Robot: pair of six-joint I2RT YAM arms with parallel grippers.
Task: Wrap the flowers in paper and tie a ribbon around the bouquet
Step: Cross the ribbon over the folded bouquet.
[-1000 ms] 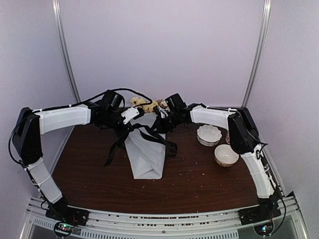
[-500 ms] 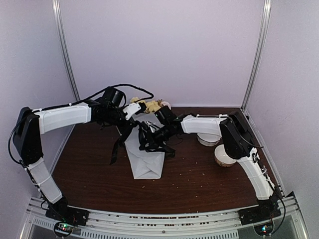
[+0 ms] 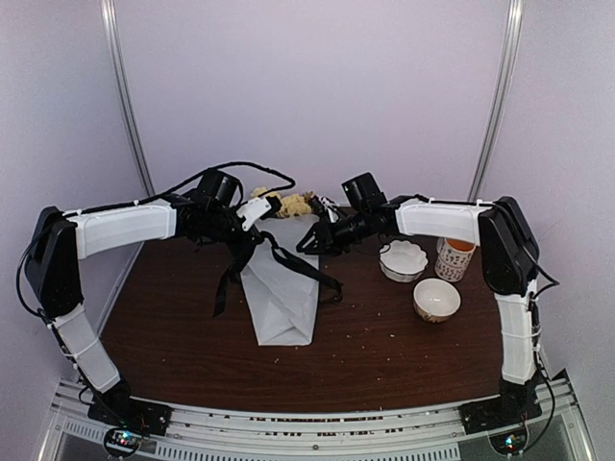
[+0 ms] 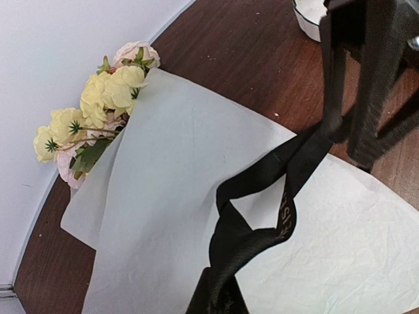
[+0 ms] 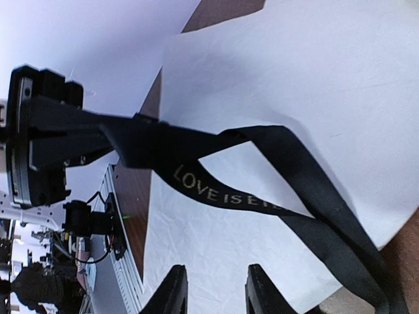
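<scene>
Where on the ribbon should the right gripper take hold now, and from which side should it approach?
Probably the lettered strand of the ribbon, where it seems to hang clear of the paper, just right of the left gripper holding it. Bring the right gripper from the right, jaws across the strip's width, so no paper is pinched.

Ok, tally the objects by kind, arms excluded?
Bowls (white scalloped ceramic bowl, cream round bowl): 2
Patterned tall cup: 1
Long black fabric ribbon: 1
Bouquet of yellow-pink flowers in pale paper: 1
Total: 5
</scene>
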